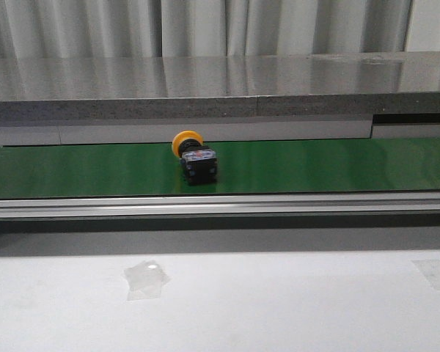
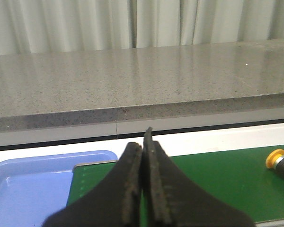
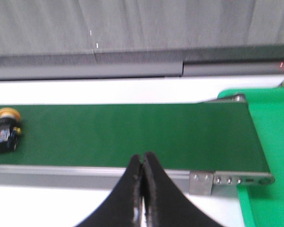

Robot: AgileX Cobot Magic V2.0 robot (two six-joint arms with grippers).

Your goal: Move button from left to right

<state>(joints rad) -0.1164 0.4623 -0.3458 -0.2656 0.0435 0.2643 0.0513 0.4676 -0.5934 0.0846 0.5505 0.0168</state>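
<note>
Closest to me, the left gripper (image 2: 143, 142) and right gripper (image 3: 143, 163) are both pinched closed, holding nothing. Beyond them the button (image 1: 193, 155) lies on its side on the green conveyor belt (image 1: 315, 165), near its middle.

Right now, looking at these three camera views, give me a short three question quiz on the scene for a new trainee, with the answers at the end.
1. True or false: the button lies on the green belt.
2. Multiple choice: the left gripper is A) shut and empty, B) shut on the button, C) wide open.
3. Fill in: in the left wrist view, the tray at the belt's end is ____ in colour.

Key:
1. True; it lies on its side, yellow cap toward the far ledge.
2. A; the right gripper is the same.
3. Blue.
</note>
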